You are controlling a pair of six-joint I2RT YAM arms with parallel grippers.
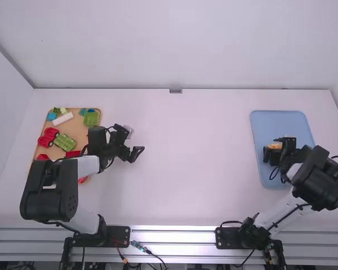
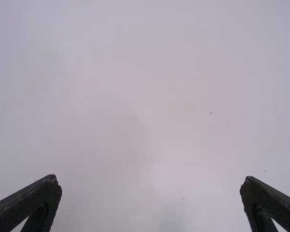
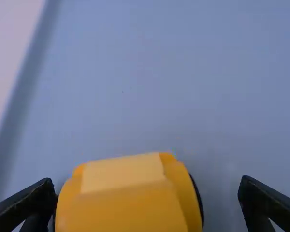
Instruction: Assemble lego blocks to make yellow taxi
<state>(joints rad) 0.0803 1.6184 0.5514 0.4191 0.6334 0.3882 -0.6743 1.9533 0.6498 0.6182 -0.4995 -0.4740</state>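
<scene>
In the high view the yellow taxi body (image 1: 275,146) sits on the blue tray (image 1: 281,125), with my right gripper (image 1: 274,156) low around it. The right wrist view has the yellow block assembly (image 3: 125,193) between the fingers of my right gripper (image 3: 147,191), which stands open; the left finger is close to its side, and a gap separates it from the right one. Dark edges show along its sides. My left gripper (image 1: 136,152) is over the white table beside the wooden tray; in the left wrist view that gripper (image 2: 151,186) is open over bare tabletop.
The wooden tray (image 1: 76,128) at the left holds red, green and blue blocks, a white block (image 1: 62,119) and a red car piece (image 1: 48,136). The left arm overlaps its near part.
</scene>
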